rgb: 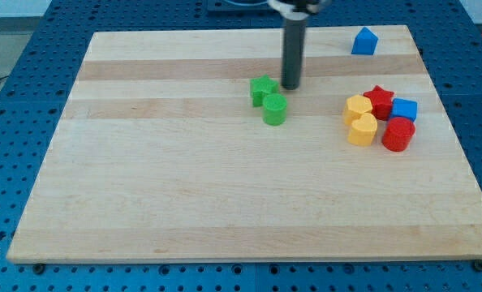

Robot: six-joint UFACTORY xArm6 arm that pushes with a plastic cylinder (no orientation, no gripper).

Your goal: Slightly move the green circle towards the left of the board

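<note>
The robot's tip [291, 87] is resting just right of the green star [262, 89], above-right of the green circle [275, 109] at upper centre of the desk [184, 186]; having no fingers, it is positioning for a leftward push.

A pale wooden board [225, 203] of glued planks lies on a blue perforated metal table [30, 49] — evenly lit, its holes in neat rows.
</note>
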